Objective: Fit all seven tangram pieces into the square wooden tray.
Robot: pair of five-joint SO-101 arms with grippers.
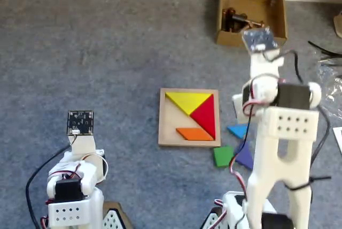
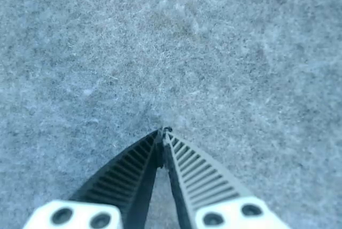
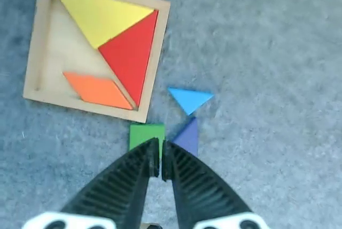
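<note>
I judge the job about half done: the tray (image 3: 35, 47) holds the yellow triangle (image 3: 99, 15), red triangle (image 3: 131, 52) and orange parallelogram (image 3: 96, 90). The green square (image 3: 145, 135), blue triangle (image 3: 189, 99) and purple triangle (image 3: 188, 139) lie just outside it. My right claw (image 3: 161, 157) hangs closed above the green square. My left claw (image 2: 163, 132) is closed over bare surface (image 2: 214, 52). Next I'd open the right claw and lower onto the square.

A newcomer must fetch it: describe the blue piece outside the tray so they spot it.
Find the square wooden tray on the grey table. Three pieces lie off its lower right corner in the high view. The blue triangle sits beside the right rim; the green square and darker purple triangle lie lower.
</note>
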